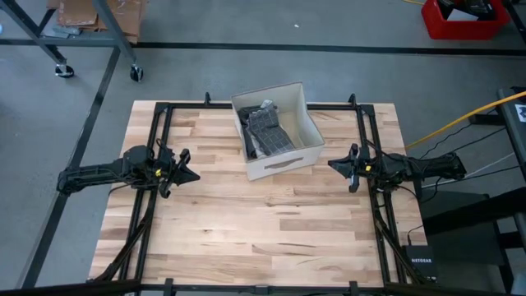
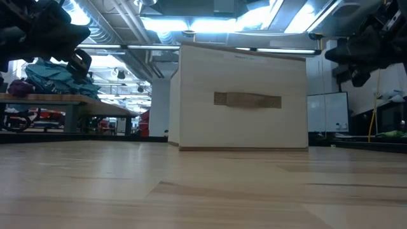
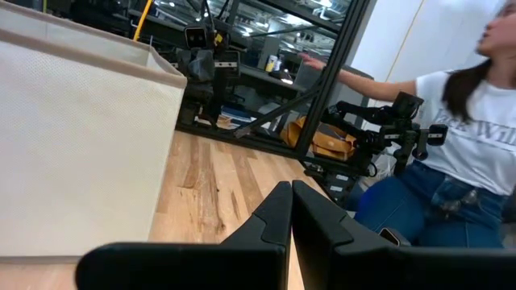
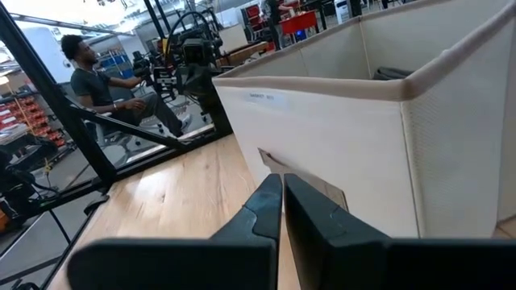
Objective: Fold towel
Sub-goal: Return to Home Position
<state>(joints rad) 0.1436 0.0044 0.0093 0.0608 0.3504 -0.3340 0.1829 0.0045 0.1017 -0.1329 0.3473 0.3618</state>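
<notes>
Left claw (image 1: 186, 173): fingers together, holding nothing, hanging over the surface's (image 1: 263, 234) left side. Centre-back: folded towels (image 1: 267, 131) lie inside the organizer (image 1: 283, 164), so nothing seems left to grip. Right claw (image 1: 339, 164): together, empty, near the organizer's right corner. Open wood lies in front, giving me room to move.
</notes>
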